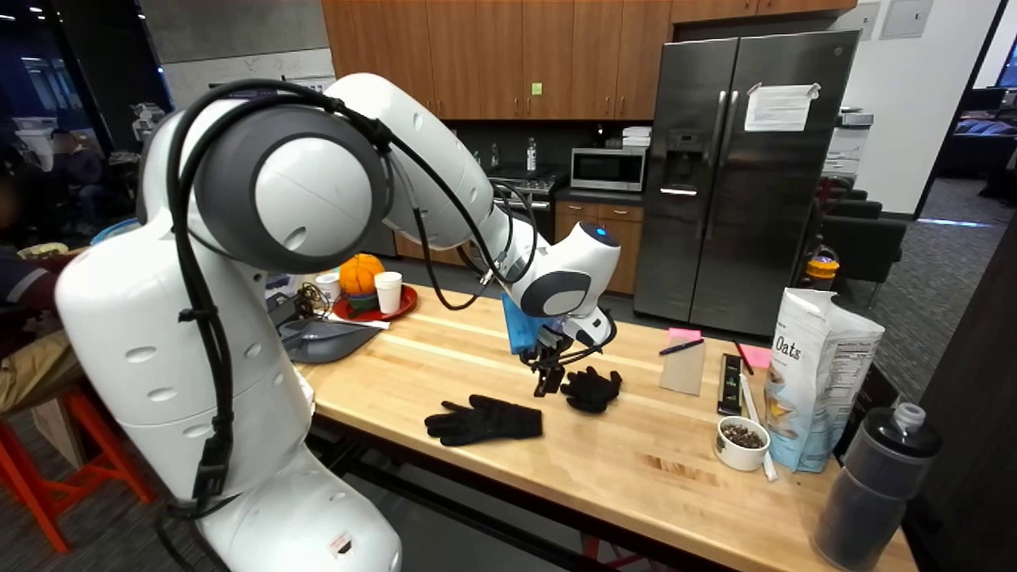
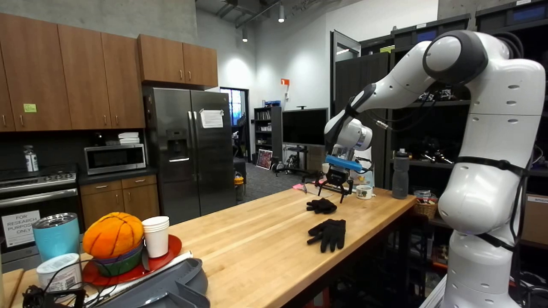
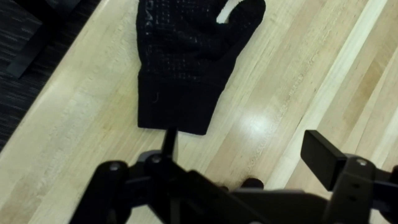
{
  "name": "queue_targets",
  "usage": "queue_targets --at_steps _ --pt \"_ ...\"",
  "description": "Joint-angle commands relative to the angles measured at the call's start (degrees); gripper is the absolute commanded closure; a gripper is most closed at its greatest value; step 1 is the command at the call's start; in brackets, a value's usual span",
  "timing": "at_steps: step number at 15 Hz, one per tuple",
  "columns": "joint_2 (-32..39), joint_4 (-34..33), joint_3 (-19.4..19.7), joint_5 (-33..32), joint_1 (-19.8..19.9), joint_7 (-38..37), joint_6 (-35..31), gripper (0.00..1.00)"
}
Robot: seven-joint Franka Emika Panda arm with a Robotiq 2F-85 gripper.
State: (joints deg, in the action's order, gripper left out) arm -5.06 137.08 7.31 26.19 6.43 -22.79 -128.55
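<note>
Here's my gripper (image 3: 240, 140), jaws spread wide, holding nothing, and between the fingertips (image 3: 323, 158) it's plain pale wood showing through! I've got it above the wooden table (image 1: 620, 469), fingers pointing down, and right there in the wrist view lies the flat glove (image 3: 180, 77), black, its cuff just beyond the finger on that view's left. Close by but apart from it sits the bunched glove (image 1: 592, 389), black too, and in an exterior view my fingertips show between that one and the flat one's cuff.

Now upward: my wrist (image 1: 568, 278) dips steeply, a blue piece (image 2: 342, 163) fixed just above the fingers, and my forearm (image 2: 400, 87) slopes down and out over the wood from a high, strongly bent elbow (image 1: 314, 199)! Below that, my upper arm (image 2: 498, 132) stands nearly upright, well back from the gloves, with black cables (image 1: 224, 373) strapped along it.

Farther out, the white bowl (image 1: 739, 457) of dark bits (image 1: 740, 434) sits by the oats bag (image 1: 810, 397), with the grey bottle (image 1: 866, 492) near the table's end. Way over at the opposite end there's the grey dustpan (image 1: 334, 340), right beside the red plate (image 2: 175, 250), and that plate carries white cups (image 2: 156, 239) and an orange plush ball (image 2: 113, 235) in a green bowl (image 2: 120, 265)
</note>
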Motion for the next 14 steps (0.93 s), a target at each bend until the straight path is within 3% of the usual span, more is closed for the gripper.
queue_targets --at_steps 1,14 --pt "3.3 -1.0 -0.1 1.1 0.3 0.0 -4.4 0.0" --pt "9.1 -0.1 0.2 -1.6 0.0 -11.5 -24.6 0.0"
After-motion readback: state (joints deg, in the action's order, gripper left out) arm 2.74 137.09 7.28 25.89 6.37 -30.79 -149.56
